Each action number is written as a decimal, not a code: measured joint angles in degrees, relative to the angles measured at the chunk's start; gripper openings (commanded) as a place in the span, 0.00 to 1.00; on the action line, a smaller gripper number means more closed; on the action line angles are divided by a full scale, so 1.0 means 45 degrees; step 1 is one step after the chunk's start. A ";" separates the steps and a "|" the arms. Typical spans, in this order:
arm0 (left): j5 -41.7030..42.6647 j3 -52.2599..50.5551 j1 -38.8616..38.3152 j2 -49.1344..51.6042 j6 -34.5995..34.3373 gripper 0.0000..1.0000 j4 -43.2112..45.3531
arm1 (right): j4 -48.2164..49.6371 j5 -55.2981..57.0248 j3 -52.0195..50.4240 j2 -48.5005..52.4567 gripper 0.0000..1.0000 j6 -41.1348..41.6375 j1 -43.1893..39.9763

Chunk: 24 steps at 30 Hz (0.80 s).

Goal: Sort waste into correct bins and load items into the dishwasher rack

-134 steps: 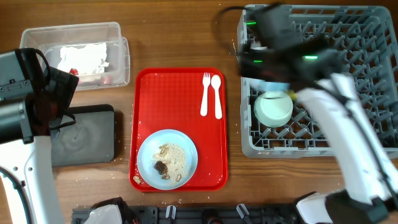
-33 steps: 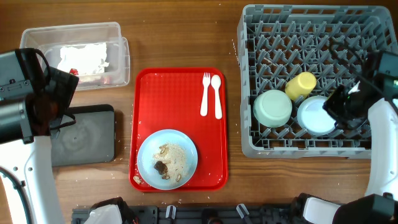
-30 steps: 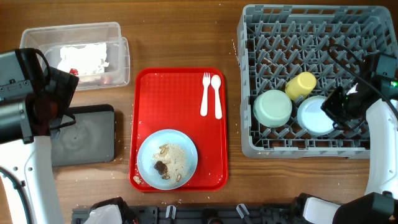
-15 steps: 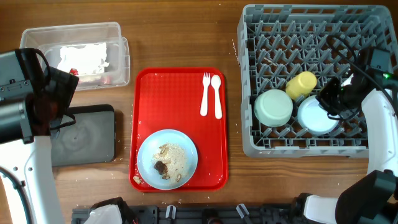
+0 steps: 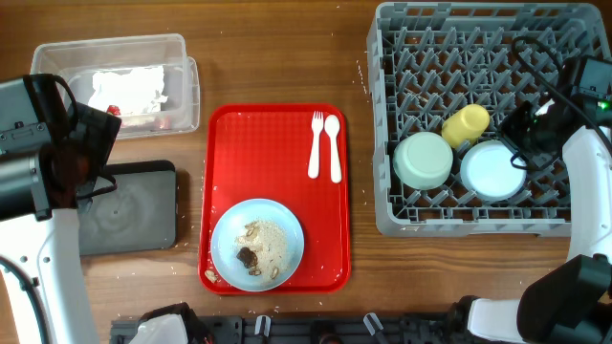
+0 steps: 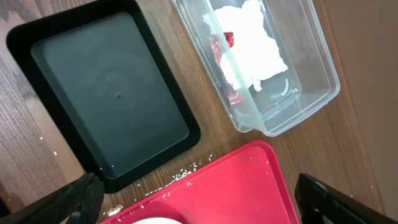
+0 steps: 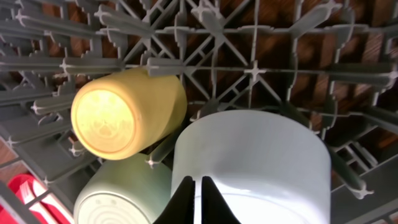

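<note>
I logged: left jaws spread above black tray (image 5: pixel 129 205), clear tub (image 5: pixel 182 43) holding wrapper (image 5: pixel 129 88). Red tray (image 5: pixel 268 143) bore fork (image 5: pixel 316 143), spoon (image 5: pixel 334 143) and plate (image 5: pixel 222 229) of scraps (image 5: pixel 256 247). Rack (image 5: pixel 459 48) held mint bowl (image 5: pixel 424 160), yellow cup (image 5: pixel 466 124) and blue bowl (image 5: pixel 492 170), with right jaws pressed together just above the blue bowl.

My left hand (image 6: pixel 198 185): fingers spread wide, aimed downward. My right hand (image 7: pixel 193 188): fingers pressed together, aimed downward; arm bent in from the right side.
</note>
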 measured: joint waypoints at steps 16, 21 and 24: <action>0.0000 0.0000 0.0000 0.0000 -0.0005 1.00 0.0000 | -0.1137 0.0243 -0.0053 -0.0005 0.12 -0.0010 0.0000; 0.0000 0.0000 0.0000 0.0000 -0.0005 1.00 0.0000 | -0.0529 0.1282 -0.0214 0.0000 0.12 0.0627 0.0000; 0.0000 0.0000 0.0000 0.0000 -0.0005 1.00 0.0000 | 0.0092 0.1491 -0.0223 0.0000 0.12 0.0714 0.0000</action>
